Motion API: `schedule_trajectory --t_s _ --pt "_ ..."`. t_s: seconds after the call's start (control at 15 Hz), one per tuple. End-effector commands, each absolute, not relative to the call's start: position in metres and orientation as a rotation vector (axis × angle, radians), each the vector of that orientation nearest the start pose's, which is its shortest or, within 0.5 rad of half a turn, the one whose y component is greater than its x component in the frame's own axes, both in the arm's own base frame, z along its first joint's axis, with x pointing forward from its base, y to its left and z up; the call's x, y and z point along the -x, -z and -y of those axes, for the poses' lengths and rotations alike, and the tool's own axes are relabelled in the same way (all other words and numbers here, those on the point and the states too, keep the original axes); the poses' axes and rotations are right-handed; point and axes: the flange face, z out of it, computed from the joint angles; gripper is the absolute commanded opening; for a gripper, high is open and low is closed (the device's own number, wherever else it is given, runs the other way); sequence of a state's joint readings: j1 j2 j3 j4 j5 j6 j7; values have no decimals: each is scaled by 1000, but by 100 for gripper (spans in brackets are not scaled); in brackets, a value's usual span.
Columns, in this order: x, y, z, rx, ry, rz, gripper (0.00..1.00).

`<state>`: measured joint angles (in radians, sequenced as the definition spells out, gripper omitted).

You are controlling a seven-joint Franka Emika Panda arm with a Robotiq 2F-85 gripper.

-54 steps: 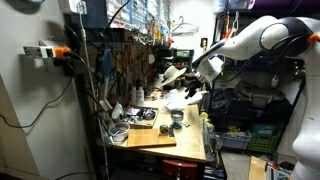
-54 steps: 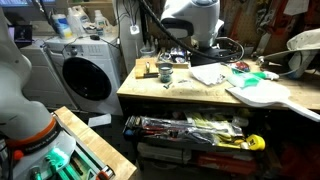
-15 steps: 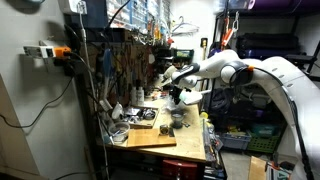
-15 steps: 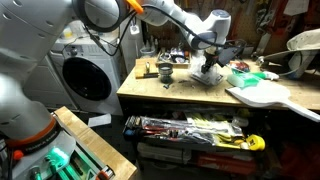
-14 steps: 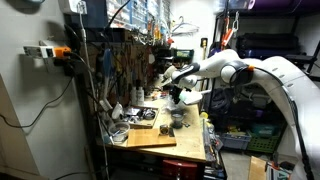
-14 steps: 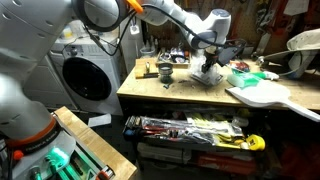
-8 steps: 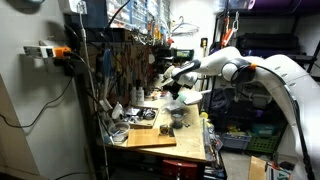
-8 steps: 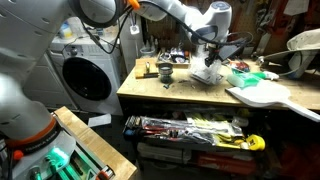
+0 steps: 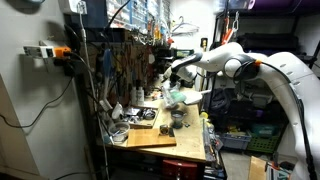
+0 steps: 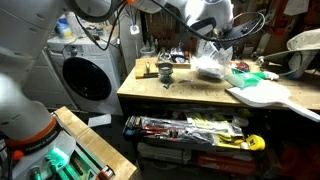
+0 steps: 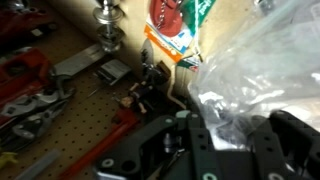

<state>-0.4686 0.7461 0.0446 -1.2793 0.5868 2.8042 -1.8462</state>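
A: Start at the front of the bench (image 10: 175, 92). What is there?

B: A drawer (image 10: 190, 128) of hand tools stands open under the bench's front edge. A white board (image 10: 268, 95) lies on the bench top near that edge. Further in on the bench stands a small dark cup (image 10: 165, 73), close to a small wooden block.

A: Where is the bag?

B: The clear, crumpled bag (image 10: 212, 64) hangs over the middle of the bench in both exterior views. Its lower folds sit just above the bench top. These angles do not settle whether the lowest fold touches.

A: And the gripper?

B: The gripper (image 10: 207, 42) is directly above the bag. In the wrist view the film bulges between the fingers (image 11: 165, 150). The jaws read as clenched on the bag's upper folds, judged from how it hangs. The film hides the pinch line itself.

A: What is beyond that?

B: Toward the bench's rear there is a pegboard (image 11: 60, 120) with red-handled tools. A red-and-green packet (image 11: 178, 25) sits beside it.

A: How far along is the work?

B: By judgement, the grasp and the lift off the bench are done. The bag has not been set down anywhere, and the pictures show no spot for it.
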Motion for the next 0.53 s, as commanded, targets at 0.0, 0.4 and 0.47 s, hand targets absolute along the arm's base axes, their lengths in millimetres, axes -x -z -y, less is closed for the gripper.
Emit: schedule_trajectory --t_s 0.0,0.4,0.47 --pt "-704 -420 355 3099 1550 1289 1" --pt "-712 -448 339 3086 1811 1127 4" --pt "-712 -453 339 3077 1843 1109 4"
